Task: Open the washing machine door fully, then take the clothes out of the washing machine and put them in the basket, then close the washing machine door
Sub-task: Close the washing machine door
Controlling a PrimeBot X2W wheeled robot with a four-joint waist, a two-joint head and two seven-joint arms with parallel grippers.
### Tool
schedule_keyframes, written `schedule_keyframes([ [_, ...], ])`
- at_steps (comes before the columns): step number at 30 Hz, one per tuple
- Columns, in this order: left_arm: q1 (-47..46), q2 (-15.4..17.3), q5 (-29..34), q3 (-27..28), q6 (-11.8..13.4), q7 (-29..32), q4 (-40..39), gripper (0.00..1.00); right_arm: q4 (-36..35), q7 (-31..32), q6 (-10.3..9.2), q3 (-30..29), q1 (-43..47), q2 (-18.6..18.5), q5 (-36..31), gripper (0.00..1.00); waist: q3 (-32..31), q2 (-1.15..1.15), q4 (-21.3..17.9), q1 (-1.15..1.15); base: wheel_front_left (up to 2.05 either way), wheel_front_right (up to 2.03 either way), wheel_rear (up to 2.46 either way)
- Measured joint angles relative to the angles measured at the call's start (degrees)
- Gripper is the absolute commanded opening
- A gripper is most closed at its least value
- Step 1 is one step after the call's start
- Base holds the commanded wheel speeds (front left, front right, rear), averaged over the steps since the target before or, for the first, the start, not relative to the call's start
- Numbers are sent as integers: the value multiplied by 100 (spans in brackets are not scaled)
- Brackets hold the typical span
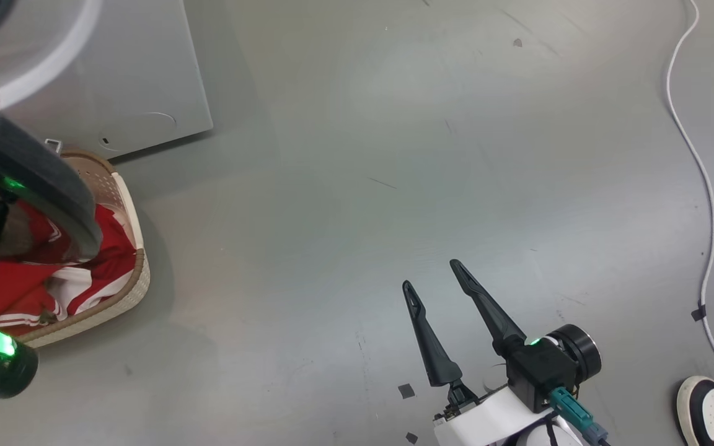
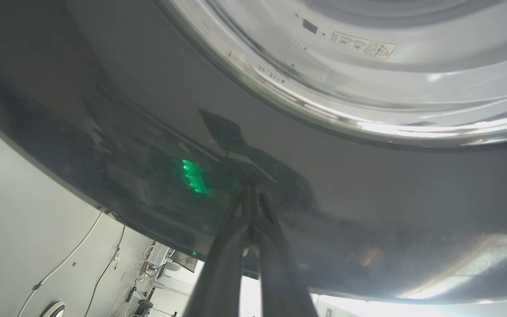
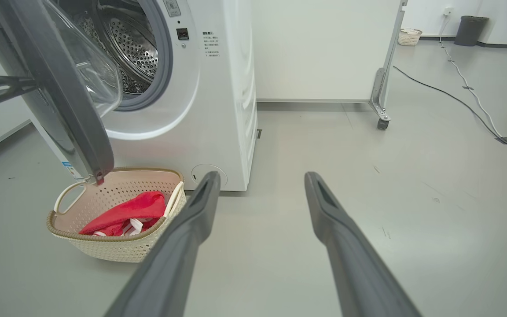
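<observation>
Clothes [image 3: 126, 213] lie in basket [image 3: 104, 240] while washer door stands part open

Red garments with white stripes lie heaped in the cream basket, which sits on the grey floor [image 1: 344, 186] just in front of the washing machine [image 3: 218, 88], at its lower front corner. The washing machine door [image 3: 66, 101] is swung partway out from the porthole, and its black rim hangs above the back of the basket (whether rim and basket touch cannot be told from these angles). Behind the door's bulging glass window, the steel perforated drum [image 3: 130, 48] is visible through the grey gasket, and no red fabric shows in the part of the drum that can be seen.

The robot's left gripper [image 2: 250, 198] has its two dark fingers clenched together with nothing between them. Their tips are set against the glossy outer face of the door's rim, where a green light is mirrored in the black surface. In the right wrist view the same fingers reach in from the left edge to meet the door.

The right gripper [image 1: 431, 275] is well apart from the machine, out over bare floor. Its fingers are spread wide and hold nothing, and they point past the machine's right side.

A white cable [image 1: 704, 186] trails along the floor on the robot's right, and a person's black-and-white shoe [image 1: 710, 409] shows at the lower right corner of the head view. Farther back in the room stand a white panel on castors [image 3: 324, 48] and a dark bin [image 3: 469, 30].
</observation>
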Motion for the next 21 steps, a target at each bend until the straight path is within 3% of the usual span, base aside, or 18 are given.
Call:
schedule_keyframes([
  [10,-474,-194,136,-97,0,-437,-3,0,-110,0,0,-92,107,26,-1,100,73,0,-175,0,0,0,0],
  [21,-548,-341,392,-543,-54,-419,278,0,-55,0,0,-360,146,33,-53,100,-133,0,-15,0,0,0,0],
])
